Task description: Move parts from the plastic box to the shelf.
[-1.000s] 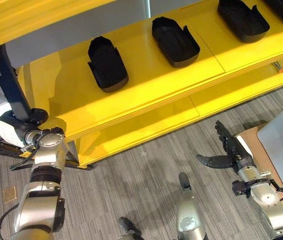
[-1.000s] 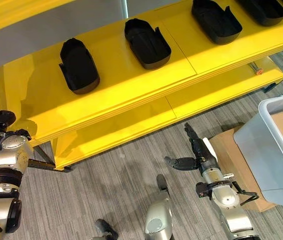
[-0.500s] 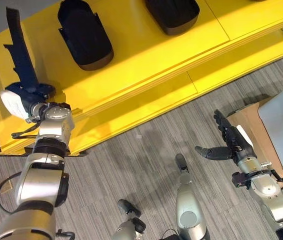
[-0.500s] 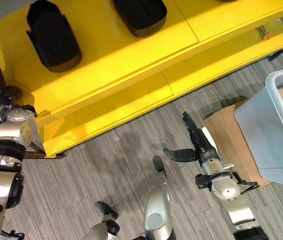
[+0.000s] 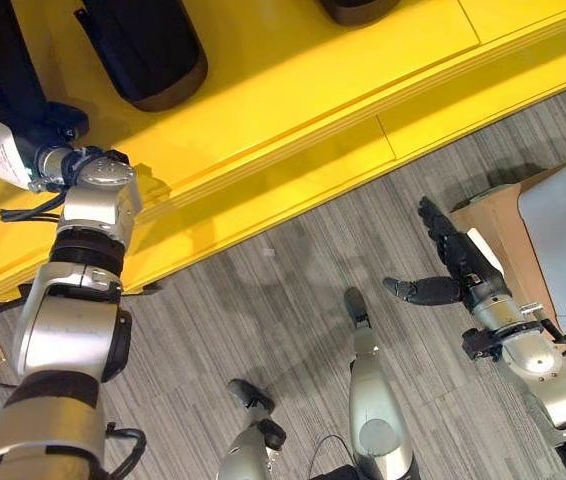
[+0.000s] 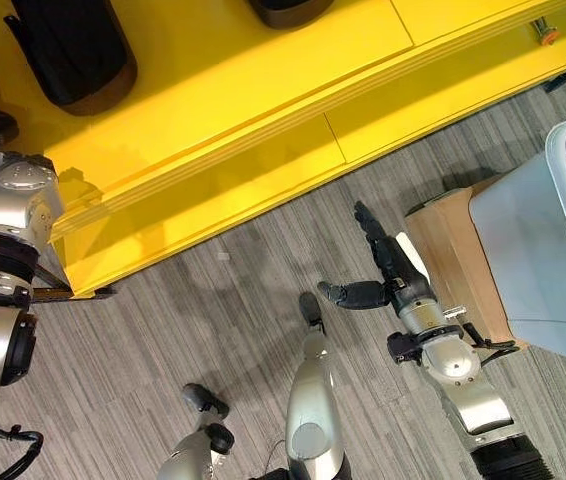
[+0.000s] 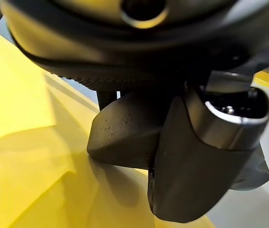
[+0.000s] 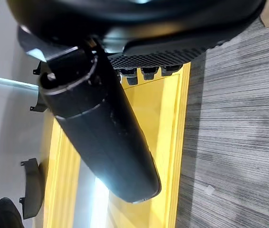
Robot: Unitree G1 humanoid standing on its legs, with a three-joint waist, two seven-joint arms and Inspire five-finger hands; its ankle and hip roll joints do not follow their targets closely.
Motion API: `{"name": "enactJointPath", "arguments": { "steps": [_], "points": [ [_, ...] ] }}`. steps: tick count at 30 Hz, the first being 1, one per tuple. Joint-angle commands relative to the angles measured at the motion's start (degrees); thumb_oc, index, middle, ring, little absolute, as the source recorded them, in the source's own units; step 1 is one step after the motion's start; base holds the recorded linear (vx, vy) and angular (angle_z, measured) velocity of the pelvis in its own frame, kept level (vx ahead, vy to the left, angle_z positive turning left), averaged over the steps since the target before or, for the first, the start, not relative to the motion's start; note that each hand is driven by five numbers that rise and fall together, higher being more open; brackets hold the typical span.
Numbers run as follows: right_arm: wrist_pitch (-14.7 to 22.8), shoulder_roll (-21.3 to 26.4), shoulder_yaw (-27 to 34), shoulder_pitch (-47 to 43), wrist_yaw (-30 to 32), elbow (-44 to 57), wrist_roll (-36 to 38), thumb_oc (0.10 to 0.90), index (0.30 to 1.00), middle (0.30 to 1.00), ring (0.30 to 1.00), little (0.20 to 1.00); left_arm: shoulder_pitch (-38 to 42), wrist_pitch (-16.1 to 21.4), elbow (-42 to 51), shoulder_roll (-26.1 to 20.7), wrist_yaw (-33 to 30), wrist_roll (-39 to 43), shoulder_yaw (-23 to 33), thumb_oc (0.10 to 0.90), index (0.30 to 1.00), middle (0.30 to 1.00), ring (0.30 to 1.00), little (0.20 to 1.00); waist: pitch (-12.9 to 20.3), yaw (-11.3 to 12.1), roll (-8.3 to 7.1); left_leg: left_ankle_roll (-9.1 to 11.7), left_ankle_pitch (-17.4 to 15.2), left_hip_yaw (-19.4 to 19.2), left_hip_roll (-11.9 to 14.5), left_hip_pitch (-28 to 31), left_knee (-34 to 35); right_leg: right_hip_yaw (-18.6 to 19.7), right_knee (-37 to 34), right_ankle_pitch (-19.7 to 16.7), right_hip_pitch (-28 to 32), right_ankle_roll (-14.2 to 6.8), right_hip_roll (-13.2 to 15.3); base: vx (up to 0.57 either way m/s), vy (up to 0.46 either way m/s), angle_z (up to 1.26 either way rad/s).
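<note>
The left hand (image 5: 25, 108) gripped a black part (image 5: 3, 50) over the yellow shelf (image 5: 293, 90). The right hand (image 5: 455, 272) hung above the floor (image 5: 243, 310), fingers straight and empty, near the plastic box (image 6: 548, 250).

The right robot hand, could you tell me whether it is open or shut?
Open: the right robot hand hangs over the floor with straight fingers, thumb out sideways, holding nothing.

Bright, even overhead light; the glossy yellow shelf board (image 5: 293, 60) shows pale glare, soft shadows beneath its edge. Beside the dark right hand (image 8: 101, 123), everything is sharp.
</note>
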State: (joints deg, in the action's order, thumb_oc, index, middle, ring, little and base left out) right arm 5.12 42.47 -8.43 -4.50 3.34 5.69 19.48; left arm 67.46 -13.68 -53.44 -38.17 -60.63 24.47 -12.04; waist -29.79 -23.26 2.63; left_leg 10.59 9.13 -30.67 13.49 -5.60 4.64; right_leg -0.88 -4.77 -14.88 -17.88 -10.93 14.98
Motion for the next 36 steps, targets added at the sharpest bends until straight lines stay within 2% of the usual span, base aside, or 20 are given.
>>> {"name": "enactJointPath", "arguments": {
  "steps": [1,6,8,10,14,15,18,19,20,21,23,26,36],
  "points": [
    [4.42,-1.05,3.17,-2.07,0.92,5.3,1.53,0.9,1.0,1.0,1.0,1.0,6.81,3.14,-1.03,-12.94,-4.66,-1.52,0.64,0.4,0.3,0.3,0.3,0.3,1.44,-0.02,-4.35,-0.76,-9.44,6.97,1.35,-5.01,-11.7,1.74,12.13,14.01,-2.49,1.55,-3.34,-0.01,0.103,0.04],
    [5.07,-0.43,2.87,-2.54,0.09,4.26,1.25,0.9,1.0,1.0,1.0,1.0,5.24,4.14,-2.23,-13.54,-3.59,-0.08,1.69,0.4,0.3,0.3,0.3,0.3,2.28,0.79,-4.11,-1.0,-9.68,7.6,1.04,-4.15,-11.63,1.4,11.64,14.33,-0.84,1.59,-2.96,0.0,0.121,0.03],
    [5.06,-0.13,2.78,-2.65,0.04,4.32,1.15,0.9,1.0,1.0,1.0,1.0,4.62,5.21,-2.99,-14.05,-1.3,-0.97,1.54,0.4,0.3,0.3,0.3,0.3,2.72,1.14,-4.27,-1.46,-10.51,8.25,0.63,-4.08,-12.76,1.73,11.81,14.45,-0.17,1.52,-2.71,0.0,0.243,0.08],
    [5.11,0.65,3.4,-1.76,0.07,4.74,3.08,0.9,1.0,1.0,1.0,1.0,3.66,4.3,-1.85,-14.26,1.93,-0.96,0.52,0.4,0.3,0.3,0.3,0.3,3.77,1.95,-4.41,-3.08,-12.93,9.2,-0.77,-4.6,-16.71,2.25,12.83,14.83,1.17,1.12,-1.69,0.0,0.322,0.13],
    [4.15,-0.1,4.54,0.72,-0.11,5.77,4.79,0.9,1.0,1.0,1.0,1.0,2.01,2.07,0.04,-13.56,5.13,-1.01,-0.55,0.4,0.3,0.3,0.3,0.3,5.33,2.73,-4.48,-5.13,-14.92,8.6,-2.24,-4.38,-20.19,0.89,14.48,14.96,3.49,0.35,0.08,0.05,0.229,0.18],
    [3.68,-0.59,4.94,1.52,-0.59,6.11,5.61,0.9,1.0,1.0,1.0,1.0,1.27,1.36,0.67,-13.26,5.29,-1.25,-0.53,0.4,0.3,0.3,0.3,0.3,5.69,3.22,-4.58,-5.51,-15.15,7.79,-2.46,-3.59,-20.31,-0.77,14.75,14.77,4.25,0.2,0.6,0.11,0.248,0.2],
    [1.35,-3.54,5.0,2.18,-6.18,6.36,7.54,0.9,1.0,1.0,1.0,1.0,-3.88,-0.45,3.29,-13.57,4.78,-1.43,1.87,0.4,0.3,0.3,0.3,0.3,6.34,5.94,-4.56,-5.93,-14.58,1.73,-2.11,1.33,-18.19,-10.95,14.23,11.97,6.88,-0.88,2.62,0.08,0.249,-0.17],
    [0.41,-4.61,4.59,2.13,-7.95,6.55,7.49,0.9,1.0,1.0,1.0,1.0,-5.42,-0.68,4.09,-13.96,5.1,-1.84,2.94,0.4,0.3,0.3,0.3,0.3,6.69,6.2,-4.44,-6.33,-14.7,0.65,-2.69,3.01,-16.83,-12.12,12.71,11.43,7.48,-1.34,1.88,0.24,0.02,-0.94],
    [0.44,-7.91,3.17,5.08,-7.71,6.11,6.42,0.9,1.0,1.0,1.0,1.0,-6.84,-0.87,6.0,-12.19,5.86,-2.8,2.14,0.4,0.3,0.3,0.3,0.3,8.25,3.65,-4.25,-8.46,-16.9,4.54,-5.95,4.43,-15.94,-2.77,9.87,9.18,6.41,-1.68,-0.98,0.37,-0.184,-0.63],
    [1.45,-8.63,2.91,7.19,-6.29,5.52,5.83,0.9,1.0,1.0,1.0,1.0,-6.61,-1.54,6.15,-10.11,7.73,-5.03,1.31,0.4,0.3,0.3,0.3,0.3,9.5,2.41,-4.59,-9.31,-17.82,6.66,-6.85,4.46,-16.47,1.94,9.82,9.64,6.78,-1.44,-2.31,0.33,-0.342,0.82],
    [1.73,-8.46,3.12,7.08,-7.67,5.22,8.46,0.9,1.0,1.0,1.0,1.0,-5.03,-2.62,5.73,-9.33,7.79,-7.04,0.35,0.4,0.3,0.3,0.3,0.3,10.48,2.31,-5.31,-9.37,-17.86,6.64,-6.91,4.21,-16.2,1.91,7.59,9.8,7.77,-1.47,-3.3,0.03,-0.247,1.39],
    [3.48,-8.11,2.36,5.32,-7.75,3.53,10.26,0.9,1.0,1.0,1.0,1.0,-1.82,-0.34,2.92,-10.06,9.2,-7.41,-1.53,0.4,0.3,0.3,0.3,0.3,9.99,2.43,-5.52,-8.93,-17.11,6.27,-6.34,3.48,-14.85,1.84,5.97,9.74,7.72,-1.11,-4.21,-0.1,-0.106,-0.17],
    [4.23,-5.39,1.14,3.0,-8.87,3.19,10.89,0.9,1.0,1.0,1.0,1.0,-0.08,1.01,3.07,-10.03,11.92,-6.68,-3.63,0.4,0.3,0.3,0.3,0.3,10.35,2.09,-4.34,-5.84,-13.15,5.13,-4.36,4.81,-8.98,0.52,2.45,10.22,9.23,0.45,-5.85,-0.02,-0.064,-0.03]
  ]
}}
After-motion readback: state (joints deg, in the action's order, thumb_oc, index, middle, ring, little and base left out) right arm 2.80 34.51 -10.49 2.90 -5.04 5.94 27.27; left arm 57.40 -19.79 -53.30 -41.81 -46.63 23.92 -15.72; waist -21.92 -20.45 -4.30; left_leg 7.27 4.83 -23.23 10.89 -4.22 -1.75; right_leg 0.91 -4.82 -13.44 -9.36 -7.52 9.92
